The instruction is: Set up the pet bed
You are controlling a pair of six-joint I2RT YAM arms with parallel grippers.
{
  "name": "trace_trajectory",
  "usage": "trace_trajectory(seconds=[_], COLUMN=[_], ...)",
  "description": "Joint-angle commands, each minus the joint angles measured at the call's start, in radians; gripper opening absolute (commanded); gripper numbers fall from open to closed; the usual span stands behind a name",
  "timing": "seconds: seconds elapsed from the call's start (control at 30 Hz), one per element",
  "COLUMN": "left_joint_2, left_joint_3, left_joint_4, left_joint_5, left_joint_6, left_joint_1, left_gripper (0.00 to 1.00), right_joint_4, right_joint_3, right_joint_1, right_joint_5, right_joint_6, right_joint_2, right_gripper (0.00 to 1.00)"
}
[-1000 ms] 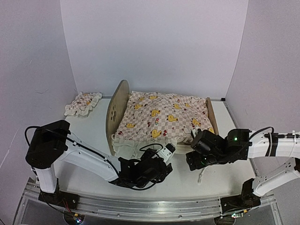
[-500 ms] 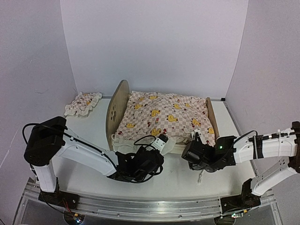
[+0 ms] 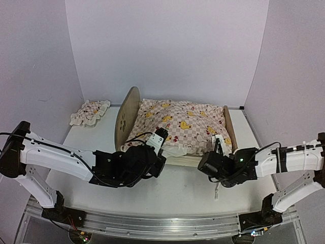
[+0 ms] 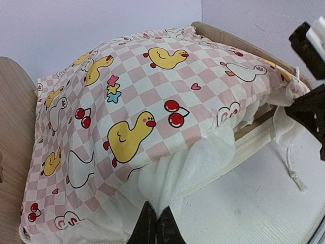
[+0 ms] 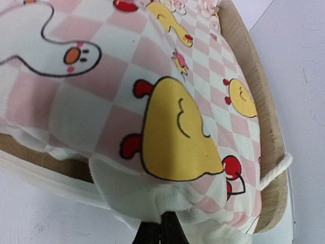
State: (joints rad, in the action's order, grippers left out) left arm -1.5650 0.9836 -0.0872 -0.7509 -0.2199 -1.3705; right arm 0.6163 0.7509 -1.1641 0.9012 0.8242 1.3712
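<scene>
Pet bed (image 3: 229, 123) long axis L-R, headboard (image 3: 127, 118) left.

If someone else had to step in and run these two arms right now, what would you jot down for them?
Left gripper: shut, pinching the white near edge of the cover, toward the headboard end.
Right gripper: shut on the same edge, toward the foot end.
Pet bed: upright on the table, with the cover lying on it.
Pillow: on the table left of the bed, apart from it.
Done: cover is on the bed.
Left: probably tidy its near edge, then place the pillow.
</scene>
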Motion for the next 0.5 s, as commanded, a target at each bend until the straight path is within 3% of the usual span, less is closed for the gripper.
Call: trace_trajectory(seconds=[0.0,0.23,0.47], left_joint_2=[0.046,0.082,0.138], left_joint_3=[0.004,0.009,0.022], left_joint_4=[0.054,0.081,0.113], left_joint_5=[0.071,0.104,0.152], left_joint_6=[-0.034,-0.042,-0.007], left_joint_1=[0.010,0.024,0.038], left_gripper=[0.00,0.00,0.00], right_joint_4=[0.008,0.027,0.141], right_joint_3=[-0.011,-0.051,0.012], right_joint_1=[-0.005,0.018,0.043], right_joint_5=[0.027,-0.199,-0.203], right_joint_6=[-0.098,-0.191,-0.144], right_joint_2=[-0.177,-0.538,-0.598], right_gripper=[0.00,0.00,0.00])
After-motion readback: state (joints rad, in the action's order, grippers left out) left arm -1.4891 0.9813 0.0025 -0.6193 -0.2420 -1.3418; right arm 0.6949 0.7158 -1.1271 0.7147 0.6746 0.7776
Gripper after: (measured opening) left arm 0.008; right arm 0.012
